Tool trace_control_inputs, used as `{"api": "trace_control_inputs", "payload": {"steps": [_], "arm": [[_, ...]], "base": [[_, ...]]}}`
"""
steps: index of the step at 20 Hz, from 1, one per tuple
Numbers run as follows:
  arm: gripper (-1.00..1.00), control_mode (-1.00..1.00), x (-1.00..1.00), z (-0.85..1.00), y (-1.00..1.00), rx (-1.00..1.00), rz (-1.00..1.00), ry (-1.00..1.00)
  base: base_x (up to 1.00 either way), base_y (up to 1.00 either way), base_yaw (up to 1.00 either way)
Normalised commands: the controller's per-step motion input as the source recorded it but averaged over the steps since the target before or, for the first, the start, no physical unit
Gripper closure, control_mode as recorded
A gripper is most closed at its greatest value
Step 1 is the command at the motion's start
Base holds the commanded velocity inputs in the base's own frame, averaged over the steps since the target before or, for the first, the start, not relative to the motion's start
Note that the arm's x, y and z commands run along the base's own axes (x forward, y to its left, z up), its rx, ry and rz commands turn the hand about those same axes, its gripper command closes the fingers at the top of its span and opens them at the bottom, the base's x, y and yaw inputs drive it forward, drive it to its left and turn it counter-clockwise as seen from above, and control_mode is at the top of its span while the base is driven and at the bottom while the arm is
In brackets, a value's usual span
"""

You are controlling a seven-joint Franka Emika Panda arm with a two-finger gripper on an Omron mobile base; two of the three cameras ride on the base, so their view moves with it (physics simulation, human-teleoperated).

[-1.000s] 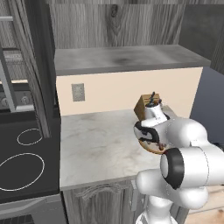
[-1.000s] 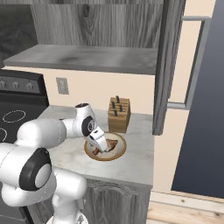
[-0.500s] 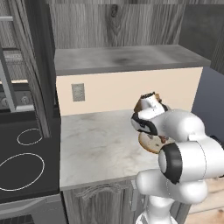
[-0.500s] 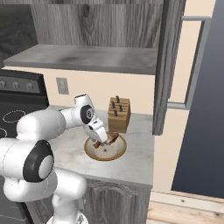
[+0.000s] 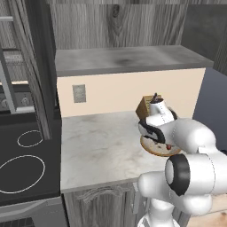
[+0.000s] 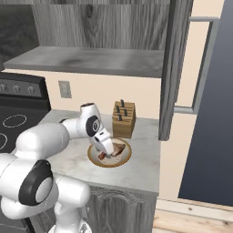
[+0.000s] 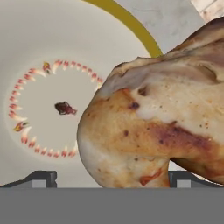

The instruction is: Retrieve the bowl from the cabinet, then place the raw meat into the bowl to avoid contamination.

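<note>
Hand view looks straight down into the wide, shallow beige bowl (image 7: 39, 52), whose pale inside carries a ring of small red marks and a dark speck at the centre, with a yellow-brown rim curving across the top. The lumpy golden-brown raw meat (image 7: 162, 118) lies inside it on the right, close under the camera, and the two dark fingertips (image 7: 41, 178) stand far apart on either side of the meat's lower end, so the two-finger gripper (image 7: 109, 180) is spread wide and released. Whether a fingertip touches the meat is hard to tell from this angle.

From the right base view, the bowl (image 6: 123, 159) sits on the pale marbled stone counter (image 6: 141, 168), just in front of the wooden knife block (image 6: 124, 119), with the meat (image 6: 117, 149) resting in it beside the white arm's hand (image 6: 103, 146). The grey wood-grain wall cabinet (image 6: 104, 27) hangs above, its door (image 6: 175, 68) swung open with a long metal bar handle (image 6: 204, 63), and its grey shelf (image 6: 86, 61) is over the counter. A black stove top (image 5: 22, 164) with white ring markings lies to the left of the counter.
</note>
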Motion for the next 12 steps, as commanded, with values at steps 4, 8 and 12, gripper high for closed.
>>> {"api": "trace_control_inputs", "payload": {"steps": [4, 8, 12], "arm": [[-1.0, -1.0, 0.05, 0.05, 0.05, 0.08, 0.0, -0.05], [-1.0, -1.0, 0.07, 0.3, 0.08, 0.03, -0.03, -0.01], [-1.0, -1.0, -0.18, 0.25, 0.01, 0.09, -0.01, -0.22]], "base": [[0.0, 0.0, 0.0], [0.0, 0.0, 0.0], [0.0, 0.0, 0.0]]}}
